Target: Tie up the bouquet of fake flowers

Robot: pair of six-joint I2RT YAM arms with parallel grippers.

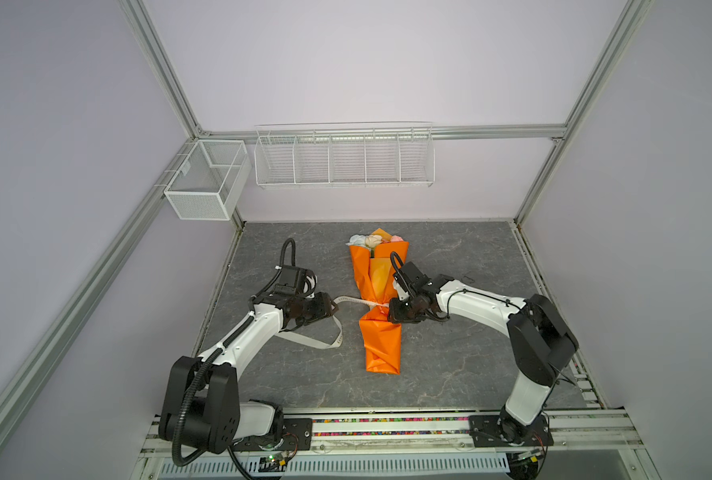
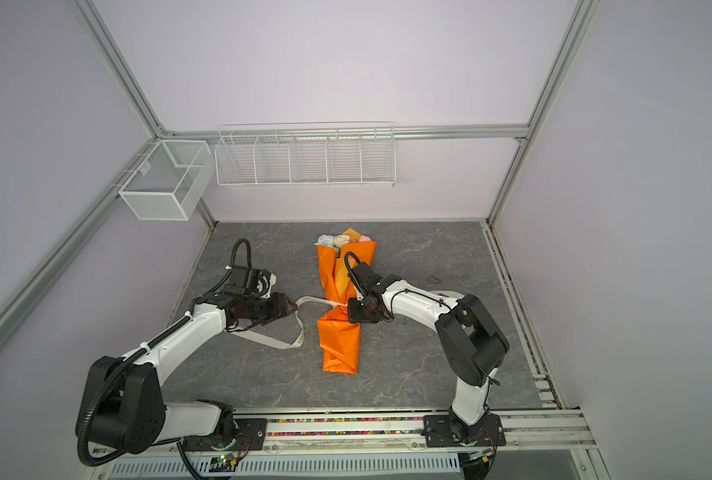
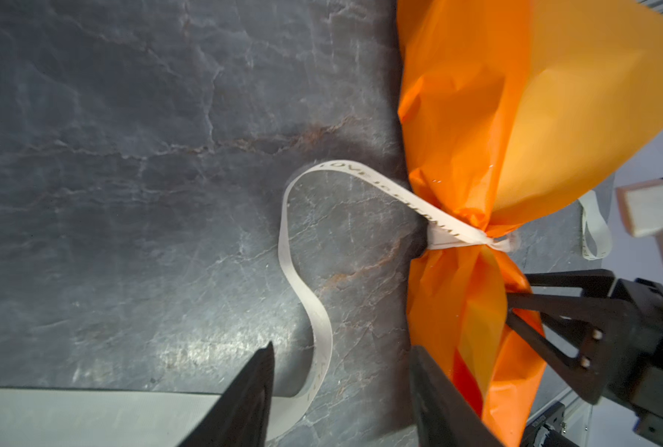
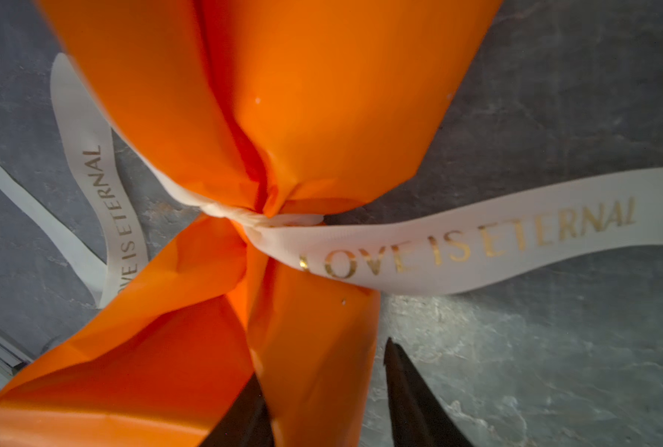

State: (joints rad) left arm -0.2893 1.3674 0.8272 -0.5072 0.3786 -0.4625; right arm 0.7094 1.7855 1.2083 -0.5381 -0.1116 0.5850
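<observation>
Flanking the bouquet (image 1: 381,336): left pincer (image 1: 335,309), right pincer (image 1: 392,316), open tabletop (image 1: 470,353) beyond.

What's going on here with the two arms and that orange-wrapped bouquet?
A two-armed robot is tying the bouquet of fake flowers, which lies wrapped in orange paper on the grey table. A cream ribbon is already cinched around the wrap's narrow waist, with loose tails on both sides. The left gripper has its jaws apart around the tail on its side, not pinching it. The right gripper is open at the lower wrap, just below the cinch. No bow shows.
</observation>
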